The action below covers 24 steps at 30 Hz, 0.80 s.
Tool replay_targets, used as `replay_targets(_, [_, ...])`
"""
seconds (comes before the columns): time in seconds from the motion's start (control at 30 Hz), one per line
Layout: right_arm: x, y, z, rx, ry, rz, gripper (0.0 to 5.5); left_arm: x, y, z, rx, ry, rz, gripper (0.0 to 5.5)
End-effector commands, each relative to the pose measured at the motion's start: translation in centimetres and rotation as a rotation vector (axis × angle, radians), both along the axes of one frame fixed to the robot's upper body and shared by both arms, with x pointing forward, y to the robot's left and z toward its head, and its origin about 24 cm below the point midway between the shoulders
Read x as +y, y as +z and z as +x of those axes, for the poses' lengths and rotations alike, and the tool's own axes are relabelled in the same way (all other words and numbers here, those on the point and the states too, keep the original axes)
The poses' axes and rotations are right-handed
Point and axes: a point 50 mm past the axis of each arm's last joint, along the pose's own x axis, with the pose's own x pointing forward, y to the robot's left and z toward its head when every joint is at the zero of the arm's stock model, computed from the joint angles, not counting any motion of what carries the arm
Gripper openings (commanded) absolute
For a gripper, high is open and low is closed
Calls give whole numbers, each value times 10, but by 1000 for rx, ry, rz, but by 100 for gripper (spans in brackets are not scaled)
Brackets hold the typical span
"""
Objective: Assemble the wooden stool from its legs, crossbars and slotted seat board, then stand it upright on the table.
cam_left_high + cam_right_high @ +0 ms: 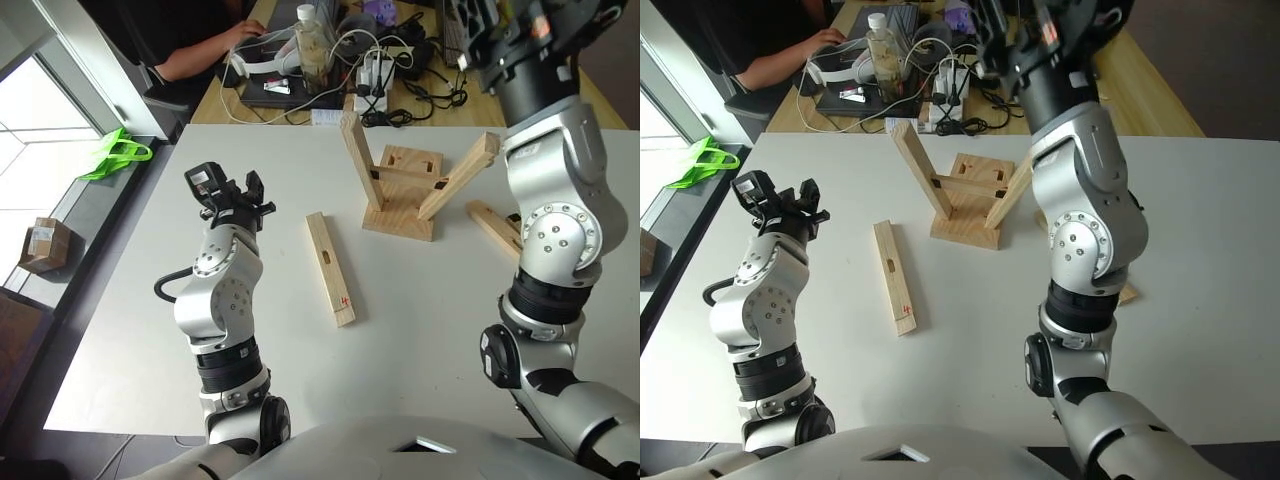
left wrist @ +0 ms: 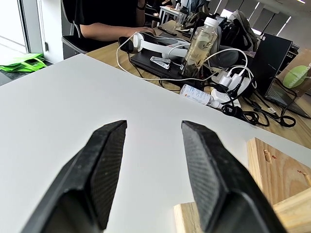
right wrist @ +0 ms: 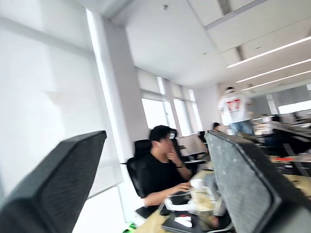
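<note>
Gripper of left arm (image 2: 153,127) released low over table (image 1: 120,330) near half-built stool (image 1: 398,220); right gripper (image 3: 155,136) released, aloft

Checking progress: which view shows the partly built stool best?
Left eye view: the partly built stool sits unobstructed, legs and crossbar clear. In the right eye view the right arm hides one leg's tip. The left wrist view catches wooden edges, probably its.

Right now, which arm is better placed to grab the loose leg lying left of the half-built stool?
Left, probably. The left gripper hangs low over the table beside the loose leg, jaws open. The right gripper is raised high, facing the room rather than the table.
</note>
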Motion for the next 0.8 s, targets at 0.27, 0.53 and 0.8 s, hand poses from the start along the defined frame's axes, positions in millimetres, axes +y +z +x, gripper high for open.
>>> replay_targets(0.27, [-51, -130, 25, 569, -308, -208, 383, 1, 3, 2, -10, 14, 8, 208])
replay_targets(0.53, [-47, -111, 42, 445, -427, -266, 383, -1, 4, 5, -13, 4, 7, 208])
replay_targets(0.8, [-38, -194, 25, 684, -377, -630, 383, -2, 5, 7, -14, -10, 9, 208])
